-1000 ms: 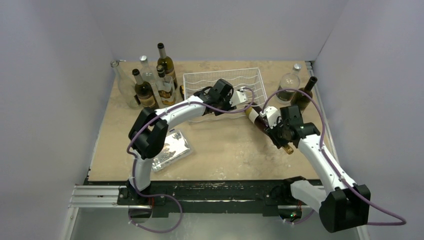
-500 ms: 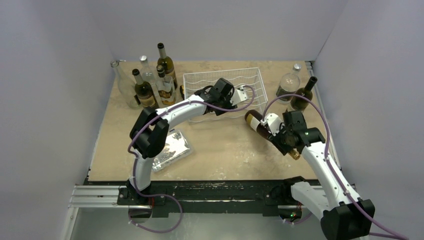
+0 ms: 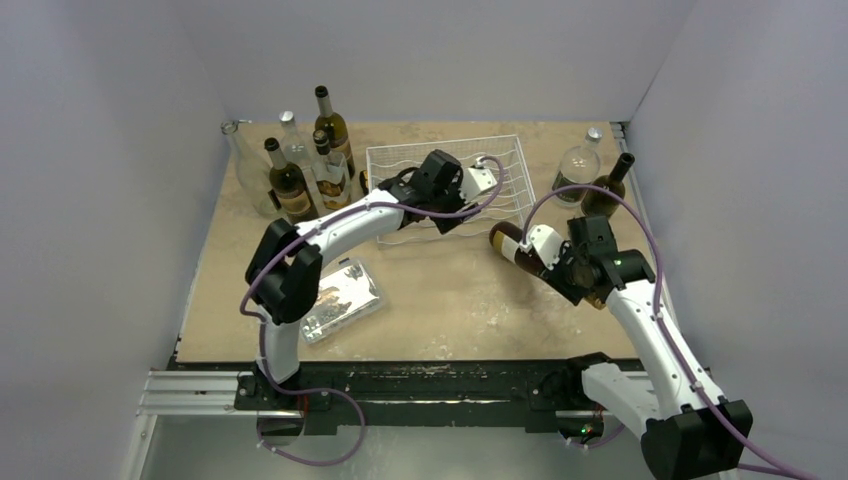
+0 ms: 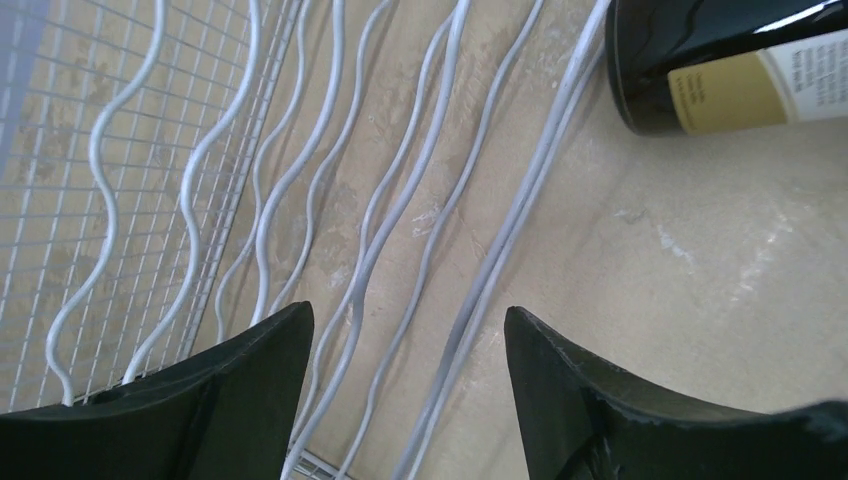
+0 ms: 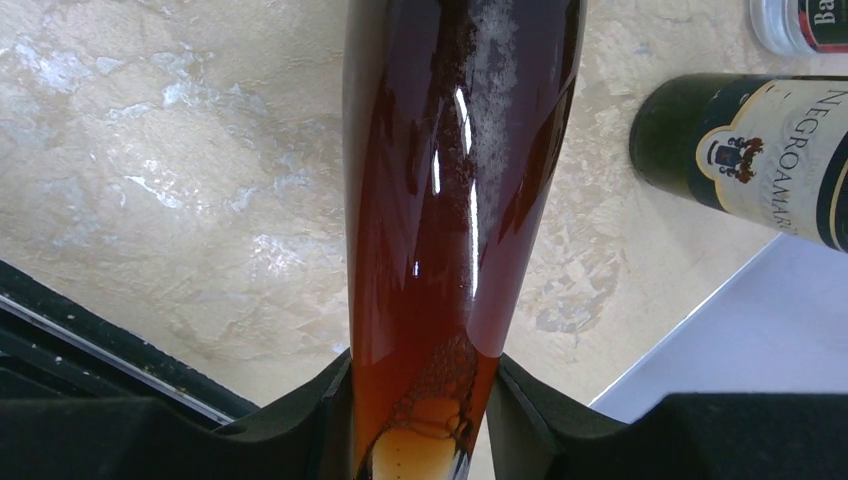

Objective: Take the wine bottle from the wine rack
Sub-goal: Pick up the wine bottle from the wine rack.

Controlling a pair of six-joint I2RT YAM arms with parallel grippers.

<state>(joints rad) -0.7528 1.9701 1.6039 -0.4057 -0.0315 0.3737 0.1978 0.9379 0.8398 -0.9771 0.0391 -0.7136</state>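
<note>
Precariously, the wine bottle (image 5: 450,180) is pinched near its neck by the right gripper (image 5: 420,400); a drop could be caused by its weight. The wine rack (image 3: 400,165) could be snagged by the spread left gripper (image 4: 405,370).

The top external camera looked steeply down from above and behind the near edge, covering the whole worktop (image 3: 450,290). The left wrist camera faced down past its fingers (image 4: 200,400), close over the wine rack (image 4: 260,180). The right wrist camera looked along the wine bottle (image 5: 450,200) at close range. The overhead view shared both objects.
</note>
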